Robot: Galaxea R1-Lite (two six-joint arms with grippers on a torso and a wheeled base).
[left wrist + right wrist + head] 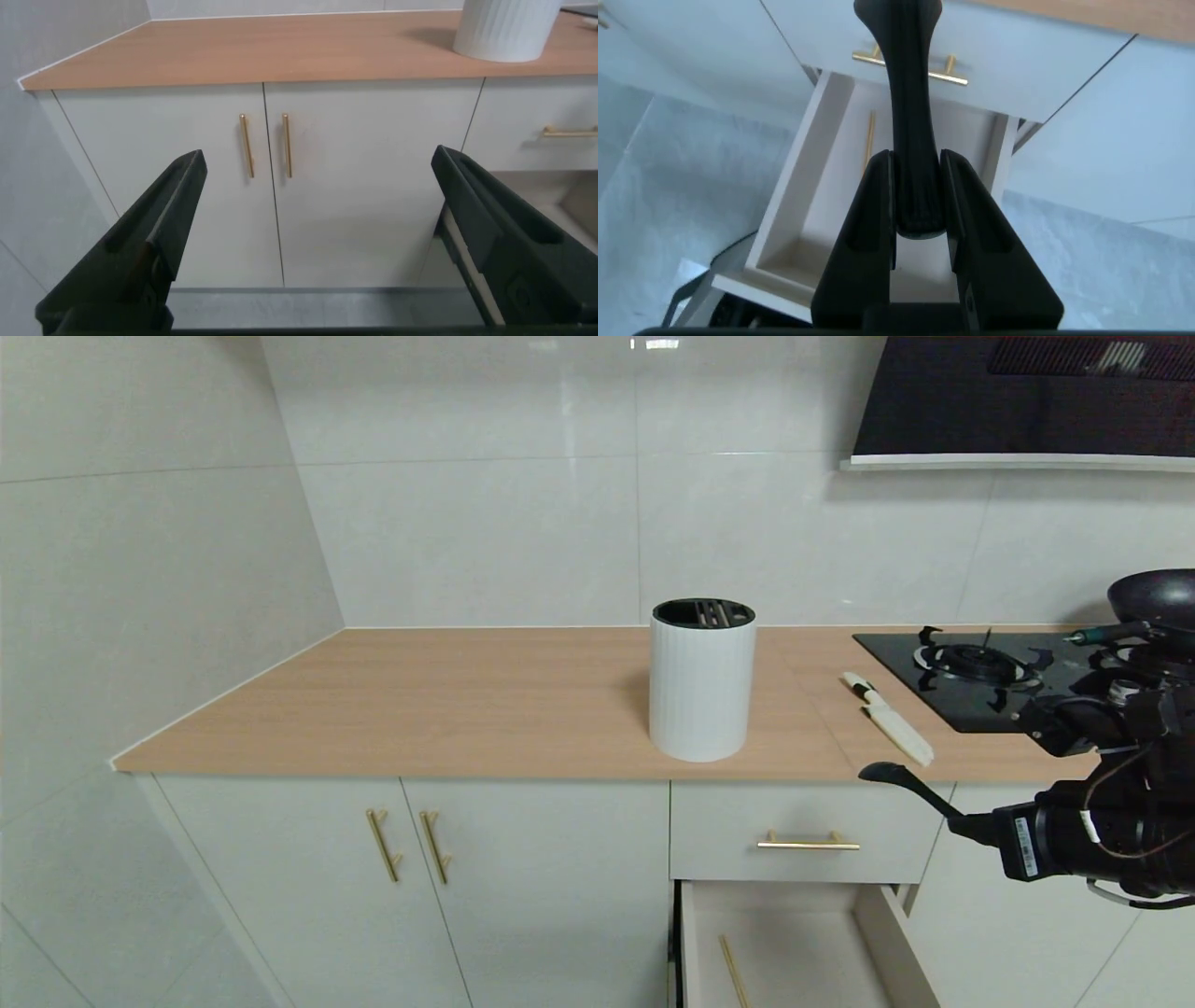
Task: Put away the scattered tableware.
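Observation:
A white ribbed utensil holder [702,681] with a black slotted top stands on the wooden counter [467,700]; its base also shows in the left wrist view [505,28]. A cream-handled knife [887,717] lies on the counter beside the stove. My right gripper [980,828] is shut on the handle of a black utensil [910,786], held in front of the counter edge above the open drawer [878,924]. The right wrist view looks down the black utensil [906,84] between my right gripper [918,201] onto the drawer [799,187]. My left gripper [318,187] is open, low before the cabinet doors.
A thin gold stick [733,971] lies inside the drawer [869,140]. A black gas stove [980,672] with a dark wok [1153,597] fills the counter's right end. A shut drawer with a gold handle [808,845] sits above the open one. Tiled walls bound the back and left.

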